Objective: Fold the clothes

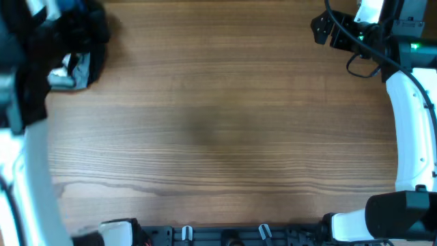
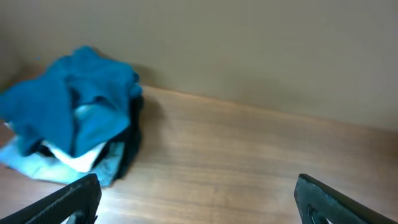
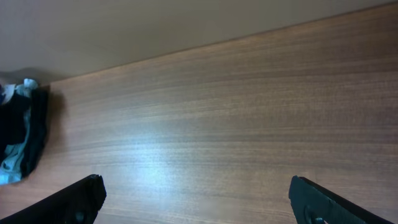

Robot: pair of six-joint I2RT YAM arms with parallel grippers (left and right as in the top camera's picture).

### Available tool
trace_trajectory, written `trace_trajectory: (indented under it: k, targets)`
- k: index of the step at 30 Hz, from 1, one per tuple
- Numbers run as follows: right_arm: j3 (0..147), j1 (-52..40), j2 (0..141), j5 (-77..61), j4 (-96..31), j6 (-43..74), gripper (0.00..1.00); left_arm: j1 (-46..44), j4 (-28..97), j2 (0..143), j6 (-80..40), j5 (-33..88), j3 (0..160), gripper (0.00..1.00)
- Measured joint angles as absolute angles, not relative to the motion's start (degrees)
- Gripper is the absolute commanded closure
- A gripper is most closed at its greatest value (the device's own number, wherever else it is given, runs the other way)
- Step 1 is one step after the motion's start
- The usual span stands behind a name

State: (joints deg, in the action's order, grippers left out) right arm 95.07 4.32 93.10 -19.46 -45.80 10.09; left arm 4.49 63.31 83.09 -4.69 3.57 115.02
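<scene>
Black fingers of the left gripper (image 2: 198, 186) stand spread wide over the brown wooden table (image 2: 249, 155); the right gripper (image 3: 196, 186) is likewise splayed. The crumpled soft blue garment (image 2: 62, 106) tops a heap of pale and dark cloth (image 2: 74, 160) at the table's far-left corner.

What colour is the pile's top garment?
Plain deep blue garment; left wrist view shows it best.

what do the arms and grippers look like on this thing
The left arm and right arm have smooth white shells and black joints. A black cable loops by the right one's wrist, near a small green light. The left gripper and right gripper have plain black tapered fingers.
</scene>
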Motion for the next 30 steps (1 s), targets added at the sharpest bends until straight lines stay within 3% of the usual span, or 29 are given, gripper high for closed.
trace_trajectory:
  k: [3, 11, 16, 22, 30]
  targets:
    - [95.1, 4.3, 93.1, -19.5, -45.8, 10.2, 0.0, 7.2, 57.6, 74.2, -4.7, 3.4, 104.6, 0.0]
    - [95.1, 4.3, 93.1, -19.5, -45.8, 10.3, 0.0, 7.8, 19.9, 47.2, -4.9, 5.5, 59.8, 0.0]
    - [95.1, 4.3, 93.1, -19.4, -45.8, 10.3, 0.0, 7.4, 2.6, 29.1, -4.9, 7.6, 32.0, 0.0]
    - [95.1, 4.3, 93.1, -19.5, -45.8, 10.3, 0.0, 7.2, -1.8, 14.0, -4.9, 8.1, 16.7, 0.0]
    - [95.1, 4.3, 93.1, -19.5, -45.8, 10.3, 0.0, 7.2, -5.0, 7.3, -4.9, 8.1, 10.1, 0.0]
